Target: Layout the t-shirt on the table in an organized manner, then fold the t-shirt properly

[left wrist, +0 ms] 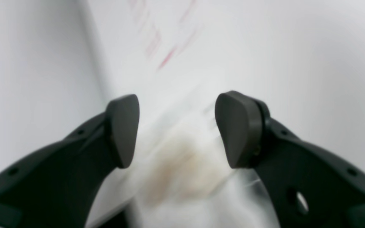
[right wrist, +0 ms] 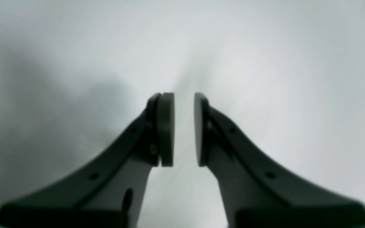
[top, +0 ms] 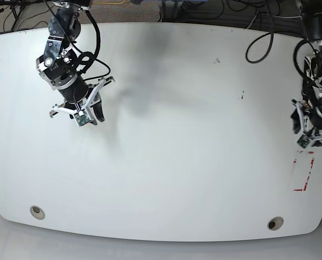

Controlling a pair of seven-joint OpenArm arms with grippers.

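The wide white table [top: 177, 162] shows no t-shirt in the base view. In the left wrist view, a blurred white cloth with a tan-orange patch [left wrist: 182, 171] lies low between the fingers; it looks like the t-shirt near the table's edge. My left gripper [left wrist: 177, 120] hangs open above it, at the table's right edge in the base view [top: 311, 138]. My right gripper [right wrist: 183, 126] hovers over bare tabletop at the back left [top: 88, 111]. Its pads are parallel with only a narrow gap, and nothing is between them.
Red tape marks [top: 303, 172] sit by the right edge, just in front of the left gripper, and appear blurred in the left wrist view [left wrist: 166, 58]. Two round holes [top: 37, 212] [top: 275, 223] lie near the front edge. Cables [top: 258, 32] trail behind the table.
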